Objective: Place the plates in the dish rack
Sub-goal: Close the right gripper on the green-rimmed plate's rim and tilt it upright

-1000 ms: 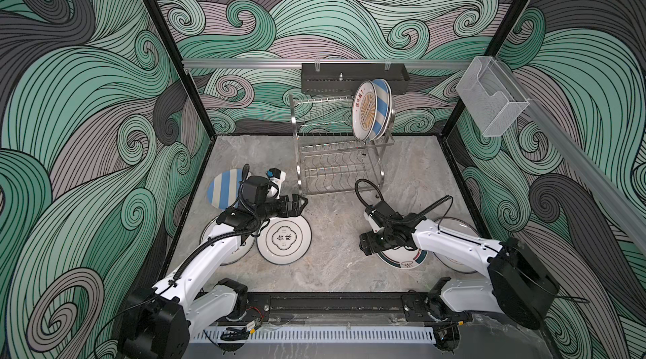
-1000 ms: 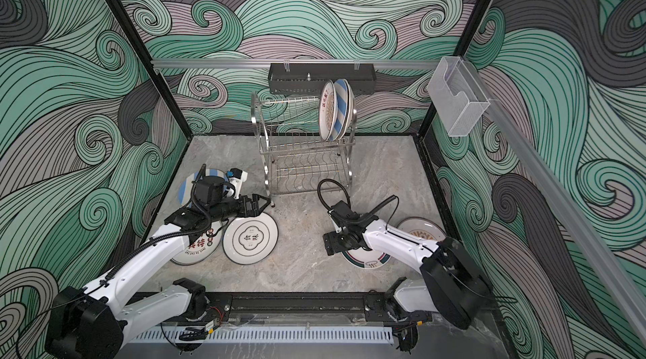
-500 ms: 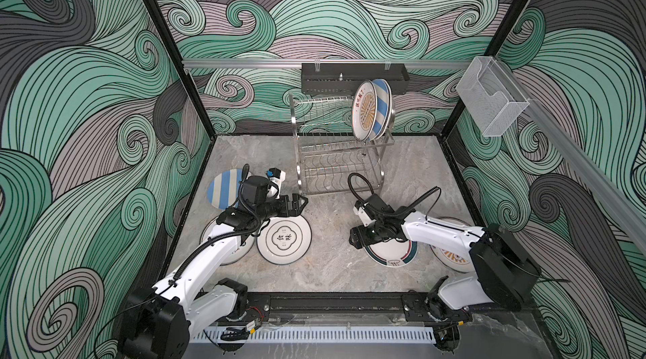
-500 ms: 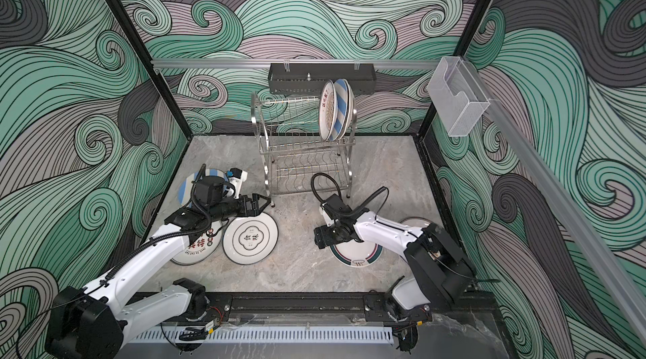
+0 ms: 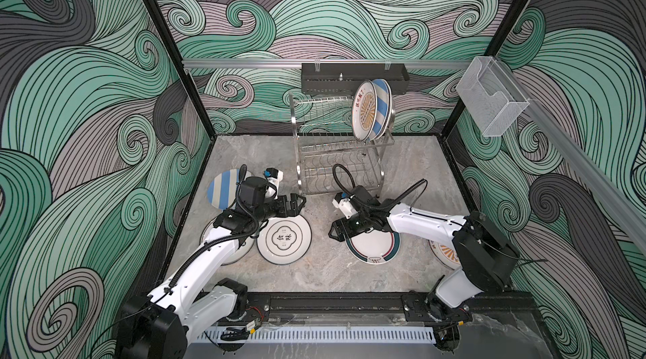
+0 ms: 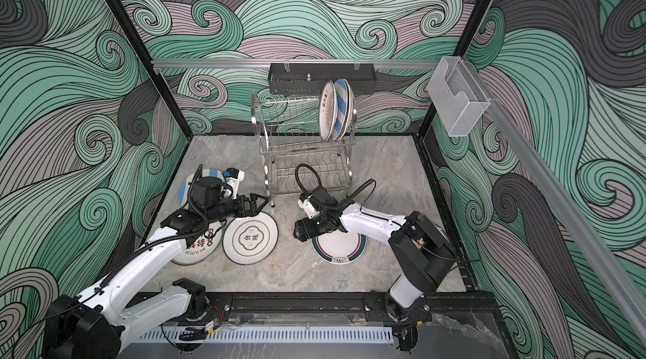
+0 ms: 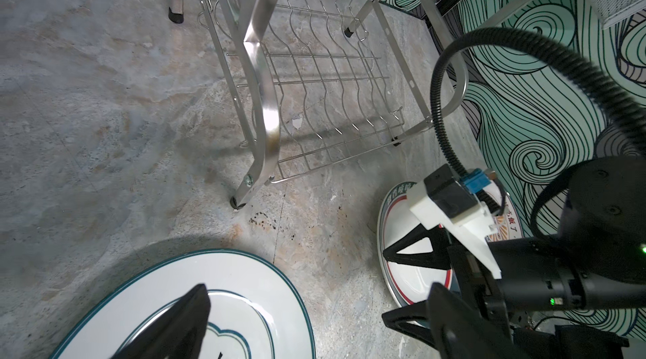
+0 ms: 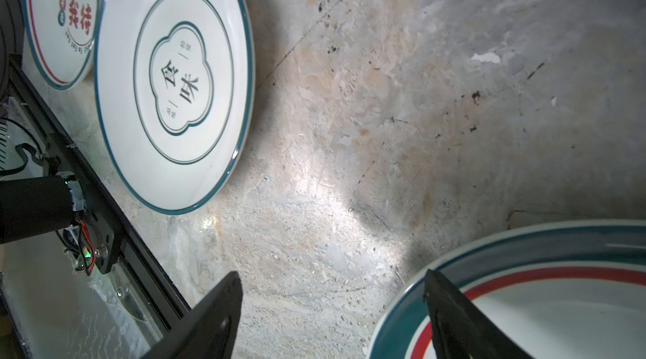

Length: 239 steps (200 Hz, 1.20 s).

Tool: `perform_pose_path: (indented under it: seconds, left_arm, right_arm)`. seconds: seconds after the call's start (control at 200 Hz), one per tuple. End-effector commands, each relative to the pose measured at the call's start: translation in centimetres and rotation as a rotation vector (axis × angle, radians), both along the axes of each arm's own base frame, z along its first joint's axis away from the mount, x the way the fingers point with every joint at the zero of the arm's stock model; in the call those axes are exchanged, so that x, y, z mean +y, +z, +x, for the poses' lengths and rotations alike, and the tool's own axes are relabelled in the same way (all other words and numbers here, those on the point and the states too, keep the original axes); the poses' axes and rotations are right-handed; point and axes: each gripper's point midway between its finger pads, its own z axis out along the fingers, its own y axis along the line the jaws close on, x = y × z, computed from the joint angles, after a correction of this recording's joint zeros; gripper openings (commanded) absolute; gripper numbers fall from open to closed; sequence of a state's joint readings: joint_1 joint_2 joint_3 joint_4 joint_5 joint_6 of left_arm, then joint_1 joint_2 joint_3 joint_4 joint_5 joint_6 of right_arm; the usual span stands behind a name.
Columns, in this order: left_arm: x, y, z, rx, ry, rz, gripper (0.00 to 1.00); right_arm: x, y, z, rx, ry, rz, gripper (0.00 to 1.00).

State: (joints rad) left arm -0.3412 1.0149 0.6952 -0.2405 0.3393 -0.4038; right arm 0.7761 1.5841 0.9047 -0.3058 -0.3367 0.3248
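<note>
Right gripper (image 5: 334, 233) sits low with its jaws spread wide, holding nothing. Through its wrist camera I see one finger over the rim of the green-rimmed plate (image 5: 375, 248) and the other over bare desk (image 5: 325, 270). Left gripper (image 5: 300, 201) is likewise spread and empty, above the far edge of the white character plate (image 5: 284, 240). A sunburst plate (image 5: 363, 112) and a striped plate (image 5: 383, 109) stand upright at the right end of the top tier of the dish rack (image 5: 335, 151).

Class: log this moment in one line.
right gripper open at green-rimmed plate rim | left gripper open near character plate | dish rack: upright plates
</note>
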Motion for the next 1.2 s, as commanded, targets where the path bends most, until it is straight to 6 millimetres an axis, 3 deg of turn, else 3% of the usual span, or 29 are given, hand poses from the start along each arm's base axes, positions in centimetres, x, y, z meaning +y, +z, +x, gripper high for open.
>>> perform_pose_path:
  seconds: [0.0,0.185,0.37,0.465,0.57,0.645,0.906,1.191]
  left_arm:
    - [-0.2,0.1,0.0,-0.01,-0.02,0.005,0.99]
    - [-1.1,-0.7,-0.4,0.041,-0.071,-0.015,0.98]
    - [-1.3,-1.9,-1.0,0.06,-0.076,-0.027,0.99]
    - [-1.5,-2.5,-1.6,0.072,-0.092,-0.034,0.99]
    - [-1.7,-3.5,-2.3,0.098,-0.101,-0.026,0.99]
    - [-2.0,-4.3,-2.9,0.124,-0.11,-0.029,0.99]
    - [-3.9,-5.1,-4.0,0.138,-0.168,-0.034,0.99]
    - [-4.7,-5.3,-3.8,0.146,-0.196,-0.019,0.98]
  right_arm:
    - [-0.5,2.8,0.2,-0.088,0.006,0.016,0.82]
    - [-6.0,4.1,0.2,-0.148,-0.116,-0.078,0.85]
    - [-15.7,4.7,-0.4,-0.158,-0.4,-0.242,0.88]
    - [-18.9,3.5,-1.4,-0.11,-0.518,-0.245,0.89]
    - [-19.7,2.2,-2.3,-0.035,-0.592,-0.19,0.88]
    - [-19.7,1.8,-2.3,0.004,-0.632,-0.172,0.81]
    - [-20.8,-0.7,-2.9,0.097,-0.73,-0.142,0.79]
    - [-19.3,-1.2,-2.1,0.134,-0.759,0.119,0.77]
